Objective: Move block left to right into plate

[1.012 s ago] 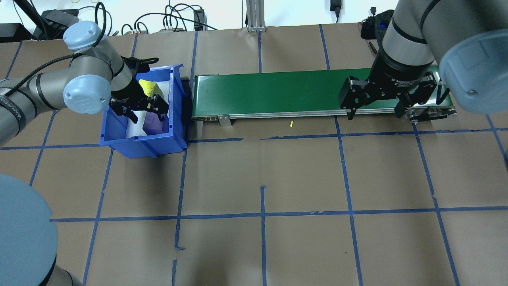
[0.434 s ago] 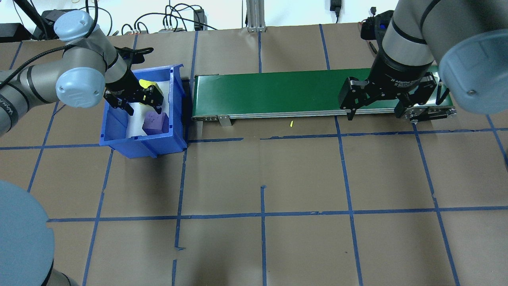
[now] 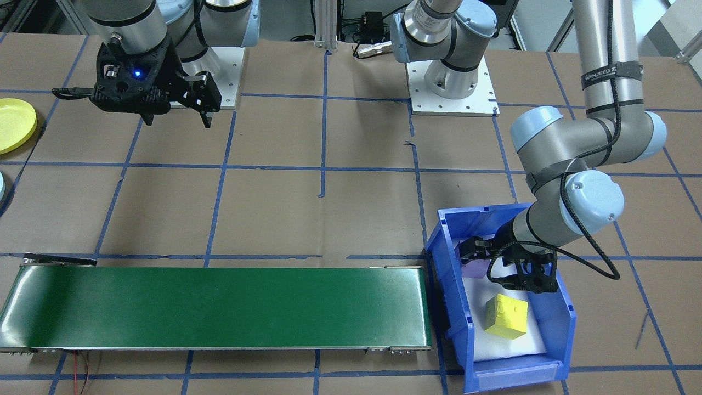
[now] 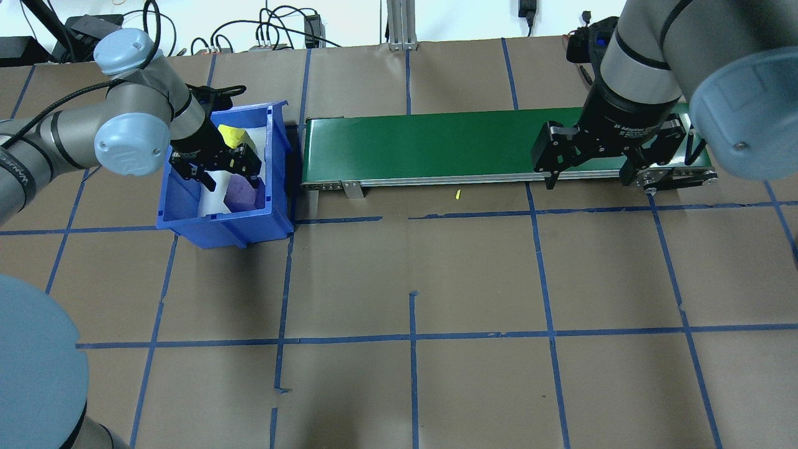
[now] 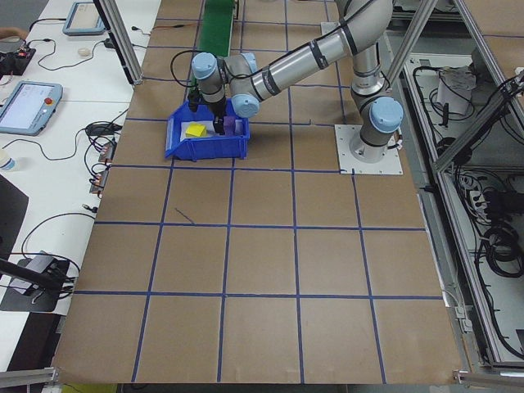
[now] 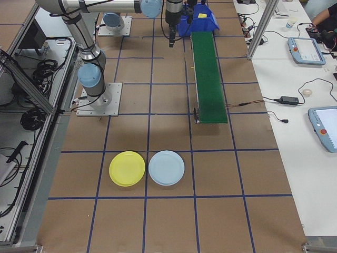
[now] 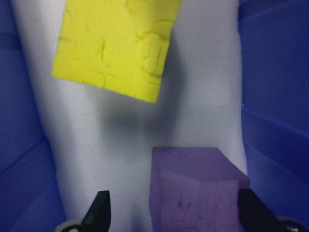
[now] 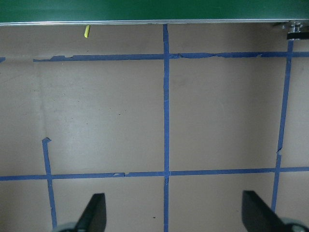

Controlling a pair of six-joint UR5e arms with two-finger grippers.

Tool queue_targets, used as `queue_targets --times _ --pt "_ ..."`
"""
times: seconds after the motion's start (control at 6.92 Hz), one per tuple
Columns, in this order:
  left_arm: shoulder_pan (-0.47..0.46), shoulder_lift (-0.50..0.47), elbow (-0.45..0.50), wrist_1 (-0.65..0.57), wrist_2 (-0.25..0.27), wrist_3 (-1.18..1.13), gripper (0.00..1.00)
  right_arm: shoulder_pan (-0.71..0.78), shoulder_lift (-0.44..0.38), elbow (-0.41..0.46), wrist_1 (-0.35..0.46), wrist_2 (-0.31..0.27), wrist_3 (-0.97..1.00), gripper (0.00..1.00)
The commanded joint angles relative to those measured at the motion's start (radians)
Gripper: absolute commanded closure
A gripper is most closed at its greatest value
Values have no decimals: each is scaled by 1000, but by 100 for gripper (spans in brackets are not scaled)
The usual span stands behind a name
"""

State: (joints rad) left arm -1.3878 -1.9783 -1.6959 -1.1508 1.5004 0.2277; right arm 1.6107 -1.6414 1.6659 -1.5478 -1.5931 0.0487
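The brown paper-covered desk, gridded with blue tape, carries a long green conveyor belt, a blue plastic bin at its end, a bright-yellow round plate beside a pale-blue one, and two white arm bases.

Robotics lab, taped grid table, conveyor belt, teach pendants, cabling

A purple block and a yellow block lie apart in the blue bin; the yellow plate seemingly lies flat, well away
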Motion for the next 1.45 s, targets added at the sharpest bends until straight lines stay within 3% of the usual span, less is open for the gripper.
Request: queue_targets --times 0.0,0.14,0.58,0.87,1.01,1.16,1.3 --pt "1 4 -10 -1 -5 1 6 0 0 0 0 1 0 0" --pt "1 4 -7 -1 -31 10 6 0 0 0 0 -1 0 0" --pt "1 6 10 -12 -34 9 6 0 0 0 0 -1 0 0" --pt "1 -2 -39 -10 -40 5 6 0 0 0 0 1 0 0" --pt "1 -7 -44 3 -34 33 22 0 0 0 0 1 0 0" --pt "1 -7 -34 2 -34 44 72 0 0 0 0 1 0 0" --pt "1 -2 -10 2 -25 45 77 0 0 0 0 1 0 0"
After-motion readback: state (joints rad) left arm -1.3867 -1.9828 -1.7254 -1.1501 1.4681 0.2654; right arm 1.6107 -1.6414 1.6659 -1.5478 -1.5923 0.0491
